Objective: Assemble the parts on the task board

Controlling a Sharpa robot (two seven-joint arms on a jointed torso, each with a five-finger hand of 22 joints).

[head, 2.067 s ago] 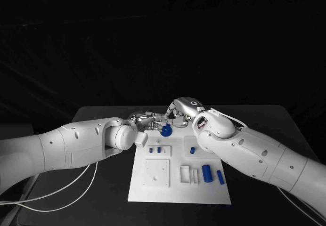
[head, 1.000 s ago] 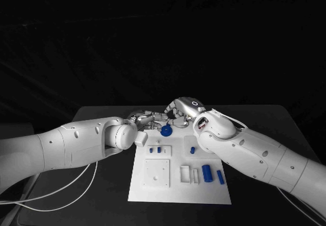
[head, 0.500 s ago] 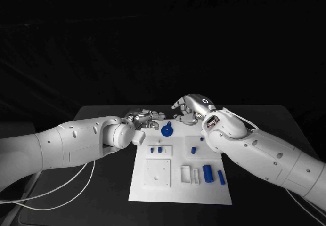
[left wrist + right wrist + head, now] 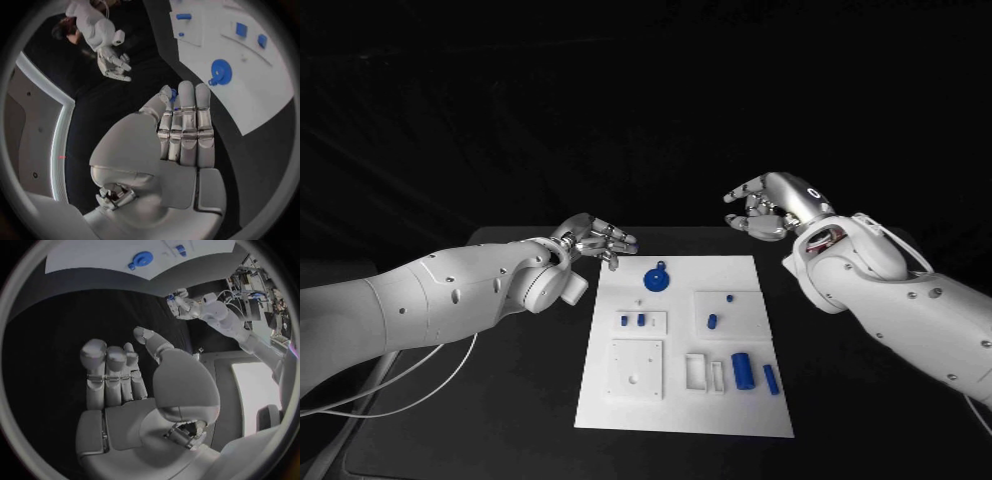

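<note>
The white task board (image 4: 733, 410) lies mid-table. A round blue part with a small lug (image 4: 655, 277) (image 4: 220, 72) (image 4: 142, 260) rests near the board's far edge. Small blue pegs (image 4: 633, 320) stand in a white block, another blue peg (image 4: 711, 321) stands beside them, and two blue cylinders (image 4: 751, 371) lie at the near right. My left hand (image 4: 594, 238) (image 4: 178, 125) hovers at the board's far left corner, fingers extended, holding a small blue part. My right hand (image 4: 767, 207) (image 4: 122, 372) is raised off the board's far right, fingers loosely spread and empty.
A white square plate (image 4: 635, 369) and white upright blocks (image 4: 702, 372) sit on the near half of the board. Black tabletop (image 4: 516, 400) surrounds the board on all sides. A white cable (image 4: 387, 400) trails under my left arm.
Both hands were close together over the board's far edge. They drew apart, the right rising to the right, the left pulling back left. The round blue part still lies on the board.
</note>
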